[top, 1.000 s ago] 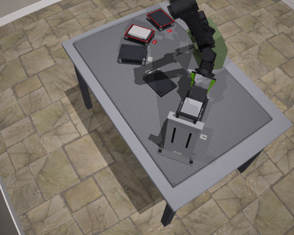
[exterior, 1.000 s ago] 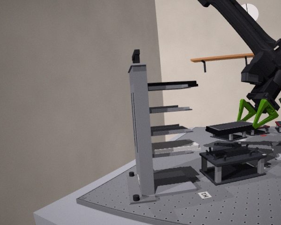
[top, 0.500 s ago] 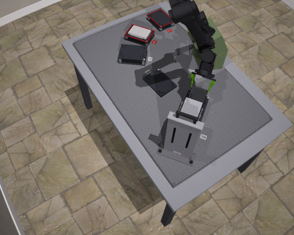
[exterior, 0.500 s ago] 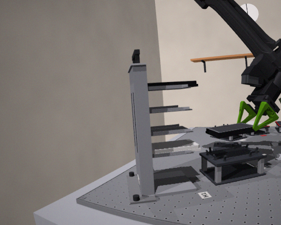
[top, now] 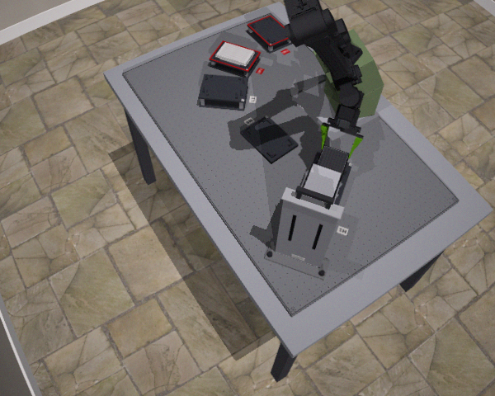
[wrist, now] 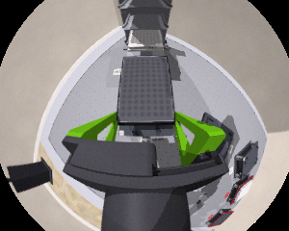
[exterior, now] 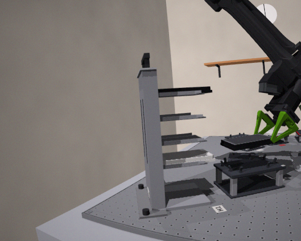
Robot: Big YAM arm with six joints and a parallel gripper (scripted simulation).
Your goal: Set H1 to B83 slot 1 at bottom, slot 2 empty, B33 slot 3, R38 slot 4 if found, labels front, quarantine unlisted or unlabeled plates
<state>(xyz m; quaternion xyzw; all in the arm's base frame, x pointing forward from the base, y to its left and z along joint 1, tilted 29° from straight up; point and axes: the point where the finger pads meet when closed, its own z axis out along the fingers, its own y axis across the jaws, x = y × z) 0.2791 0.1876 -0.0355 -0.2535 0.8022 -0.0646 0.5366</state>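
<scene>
The plate hotel H1 [exterior: 150, 140] stands near the table's front, its four shelves opening toward the arm. A dark plate lies on the top shelf [exterior: 184, 91]. A white plate lies on the bottom shelf [exterior: 188, 156]. Something dark lies on the second shelf [exterior: 180, 138]. The third shelf [exterior: 181, 116] looks thin and bare. My gripper [exterior: 275, 130] is shut on a dark plate [exterior: 245, 141] at its far end, green fingers on both long sides. It holds the plate level in the air in front of the hotel's open side, also seen in the wrist view [wrist: 144, 90]. I can read no ID labels.
A raised dark nest [exterior: 249, 172] stands below and beside the held plate. A red-edged nest holds a white plate [top: 235, 55]; a second red-edged nest [top: 268, 31] is bare. Another dark nest [top: 222, 90] and a flat nest [top: 269, 138] stand mid-table.
</scene>
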